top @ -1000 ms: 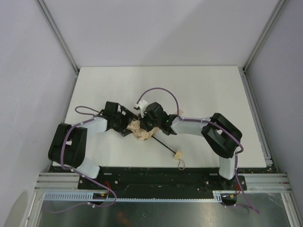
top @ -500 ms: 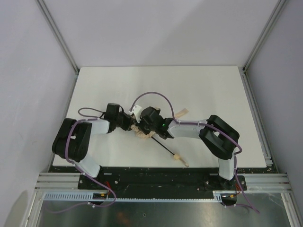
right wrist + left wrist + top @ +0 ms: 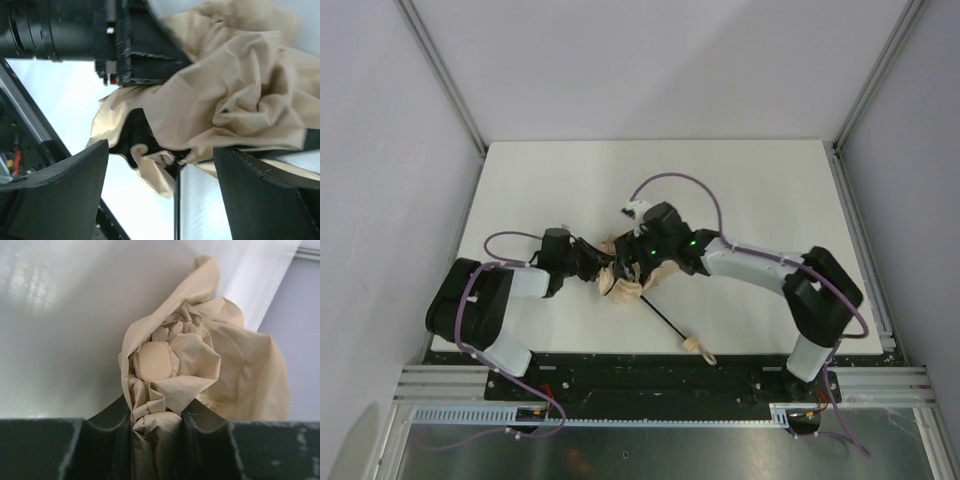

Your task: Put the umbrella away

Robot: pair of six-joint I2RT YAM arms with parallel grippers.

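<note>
- Progress on my end looks partial: the umbrella (image 3: 625,280) lies on the table (image 3: 770,190), its tan canopy (image 3: 235,370) bunched loosely near the table's middle, not wrapped tight.
- Its black shaft (image 3: 663,318) sticks out toward the table's near edge, ending in the knob handle (image 3: 692,345).
- My left gripper (image 3: 156,416) is clamped on the gathered canopy around its cap (image 3: 155,361).
- My right gripper (image 3: 160,167) is spread wide, fabric between its fingers (image 3: 55,190) but ungrasped.
- Left to do, I judge: collapse the shaft, tidy the folds, fasten them.
</note>
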